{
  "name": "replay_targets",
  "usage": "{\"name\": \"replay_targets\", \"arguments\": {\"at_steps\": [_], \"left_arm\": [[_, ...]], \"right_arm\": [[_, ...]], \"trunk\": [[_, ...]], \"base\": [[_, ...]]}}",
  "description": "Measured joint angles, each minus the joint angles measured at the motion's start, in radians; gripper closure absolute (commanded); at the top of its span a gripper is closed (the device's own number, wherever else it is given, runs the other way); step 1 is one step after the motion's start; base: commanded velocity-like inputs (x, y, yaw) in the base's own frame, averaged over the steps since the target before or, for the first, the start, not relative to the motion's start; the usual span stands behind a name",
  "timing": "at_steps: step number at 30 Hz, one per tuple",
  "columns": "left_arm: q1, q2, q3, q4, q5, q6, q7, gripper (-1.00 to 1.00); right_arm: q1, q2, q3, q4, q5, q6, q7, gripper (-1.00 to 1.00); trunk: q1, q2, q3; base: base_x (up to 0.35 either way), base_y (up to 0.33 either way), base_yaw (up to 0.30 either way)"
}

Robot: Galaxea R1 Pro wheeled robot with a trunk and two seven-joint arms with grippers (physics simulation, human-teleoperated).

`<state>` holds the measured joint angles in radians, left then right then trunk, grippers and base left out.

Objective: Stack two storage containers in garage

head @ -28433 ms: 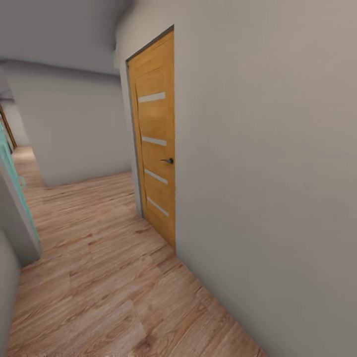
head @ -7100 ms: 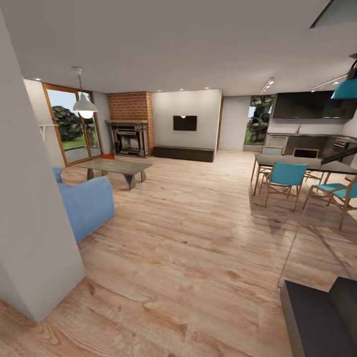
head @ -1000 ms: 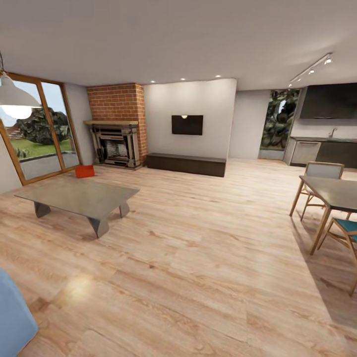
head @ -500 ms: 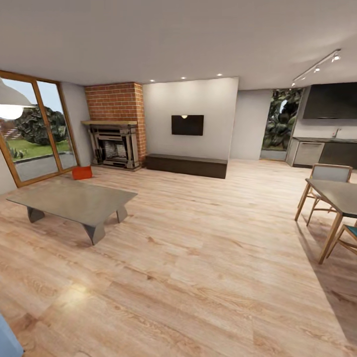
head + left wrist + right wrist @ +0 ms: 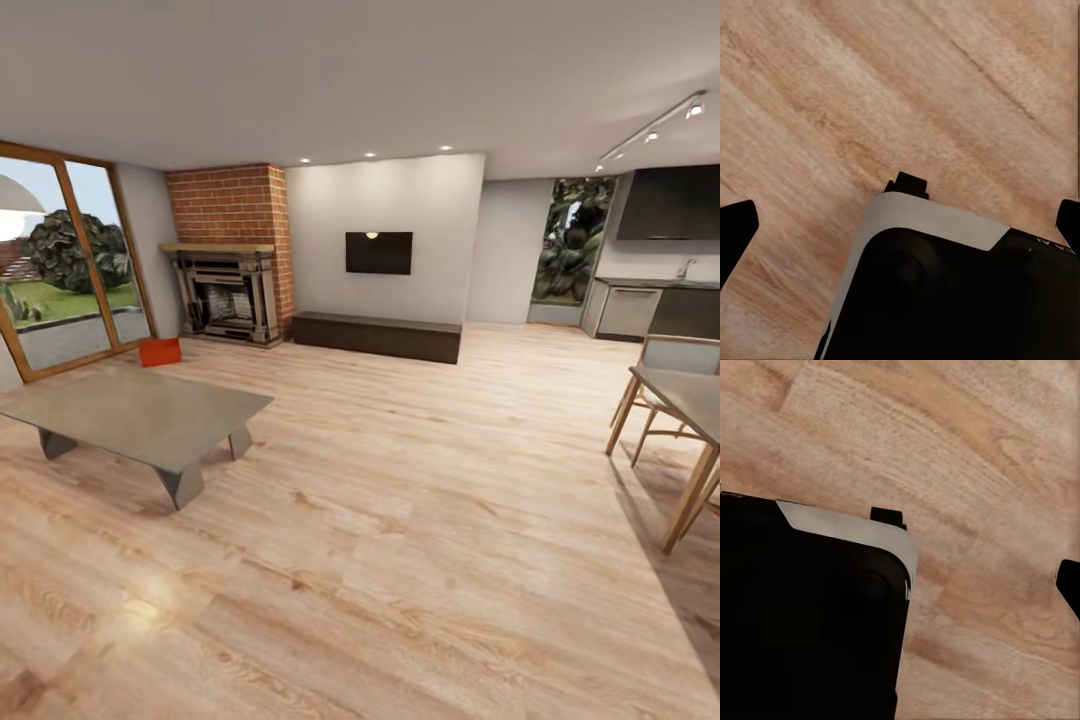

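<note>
Saw a red bin [image 5: 160, 351] by the fireplace [image 5: 226, 292], far from both hands; left spread wide, right's state unclear.

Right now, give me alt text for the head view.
A red-orange bin sits on the wood floor beyond a low table, near a brick fireplace. A TV hangs above a dark cabinet.

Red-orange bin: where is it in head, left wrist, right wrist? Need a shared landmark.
Head: storage container at left, on the plank floor, between fireplace and coffee table.
Left wrist: plank floor and dark robot body.
Right wrist: same pair.
Shared landmark: the plank floor.
</note>
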<state>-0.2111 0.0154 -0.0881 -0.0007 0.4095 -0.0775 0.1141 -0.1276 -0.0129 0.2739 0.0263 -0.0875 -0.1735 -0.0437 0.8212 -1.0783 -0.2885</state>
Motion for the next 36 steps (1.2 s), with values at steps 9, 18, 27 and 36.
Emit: {"name": "replay_targets", "arguments": {"at_steps": [9,18,27,36], "left_arm": [[0.000,0.000,0.000,0.000,0.000,0.000,0.000,-1.00],[0.000,0.000,0.000,0.000,0.000,0.000,0.000,-1.00],[0.000,0.000,0.000,-0.001,0.000,0.000,0.000,-1.00],[0.000,0.000,0.000,0.000,0.000,0.000,0.000,-1.00]], "right_arm": [[0.000,0.004,0.000,0.000,0.000,0.001,0.006,-1.00],[0.000,0.005,0.000,0.000,0.000,0.000,0.005,-1.00],[0.000,0.005,0.000,0.000,0.000,0.000,0.002,-1.00],[0.000,0.006,0.000,0.000,0.000,-0.002,-0.004,-1.00]], "trunk": [[0.000,0.000,0.000],[0.000,0.000,0.000],[0.000,0.000,0.000],[0.000,0.000,0.000]], "base": [[0.322,0.000,-0.188],[0.322,0.000,-0.221],[0.322,0.000,-0.018],[0.322,0.000,-0.140]]}}
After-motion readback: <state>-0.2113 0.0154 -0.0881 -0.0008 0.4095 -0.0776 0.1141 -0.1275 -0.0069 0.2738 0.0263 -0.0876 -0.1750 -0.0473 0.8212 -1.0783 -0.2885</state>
